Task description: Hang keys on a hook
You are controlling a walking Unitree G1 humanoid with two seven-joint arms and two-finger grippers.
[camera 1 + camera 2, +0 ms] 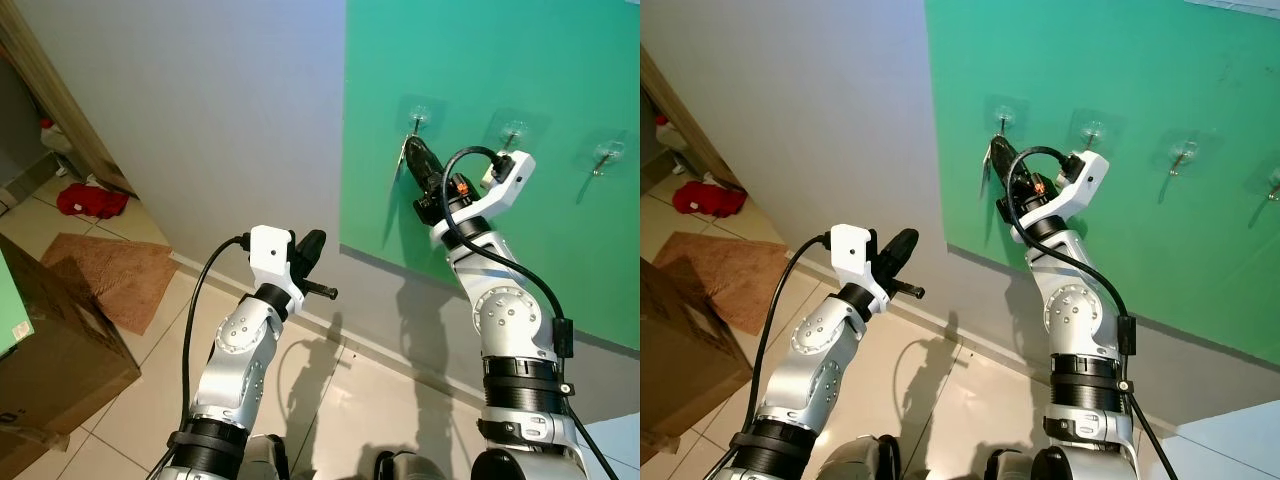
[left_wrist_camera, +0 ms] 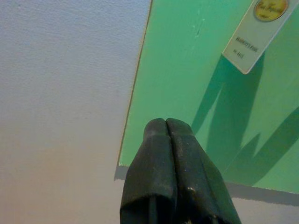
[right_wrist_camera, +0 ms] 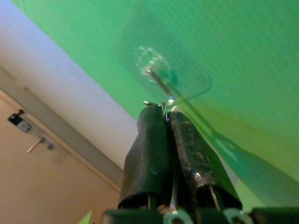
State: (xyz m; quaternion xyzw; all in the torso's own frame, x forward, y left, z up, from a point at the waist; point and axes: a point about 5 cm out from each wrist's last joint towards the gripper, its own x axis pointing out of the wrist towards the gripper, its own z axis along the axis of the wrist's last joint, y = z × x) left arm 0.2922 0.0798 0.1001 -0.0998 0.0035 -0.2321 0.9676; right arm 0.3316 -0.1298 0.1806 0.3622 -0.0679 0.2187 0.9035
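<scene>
The right pincer (image 1: 417,160) is raised in the upper middle of the frame, against the green panel (image 1: 520,60), its black fingers (image 3: 149,144) pressed narrow on a thin metal ring of the keys (image 3: 164,108). That ring is held just below the leftmost hook (image 1: 418,121), a clear stick-on hook whose metal prong (image 3: 159,84) is seen right above the fingertips in the right wrist view; whether ring and prong are touching cannot be told. Two more clear hooks (image 1: 514,131) are fixed along the panel towards the right of the frame, well apart from one another. The left pincer (image 1: 312,247) is held lower, in the middle of the frame before the grey wall (image 1: 200,100), its fingers closed flat together with nothing between them. At the left edge a cardboard box (image 1: 50,350), a brown mat (image 1: 115,270) and a red cloth (image 1: 90,201) are seen on the tiled floor (image 1: 340,400).
</scene>
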